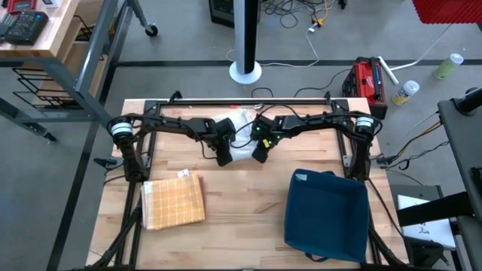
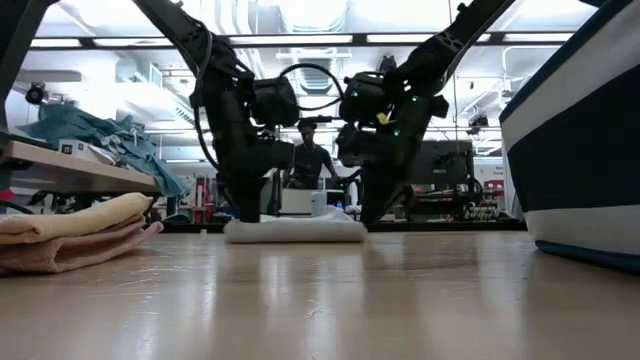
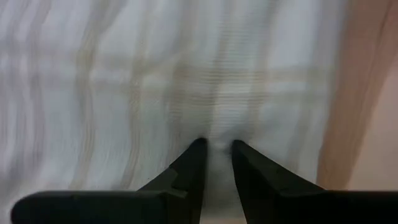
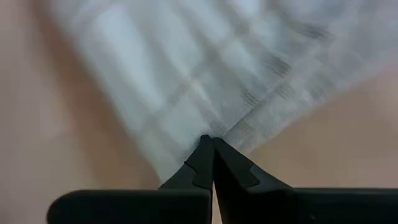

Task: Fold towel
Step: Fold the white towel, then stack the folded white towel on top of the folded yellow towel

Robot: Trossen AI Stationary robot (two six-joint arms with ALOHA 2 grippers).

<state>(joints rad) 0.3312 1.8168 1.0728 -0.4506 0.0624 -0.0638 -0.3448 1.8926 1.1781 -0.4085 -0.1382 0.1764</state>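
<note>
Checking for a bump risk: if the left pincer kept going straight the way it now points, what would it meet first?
The white checked towel. The left pincer already has its tips on the cloth, slightly apart, so going on would likely press through it onto the wooden table beneath.

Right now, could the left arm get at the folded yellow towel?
Probably yes: the yellow towel lies uncovered on the left arm's side, and the left gripper is holding nothing.

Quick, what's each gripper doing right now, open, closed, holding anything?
Left gripper: slightly open, holding nothing.
Right gripper: fully shut, pinching the towel's edge.
</note>
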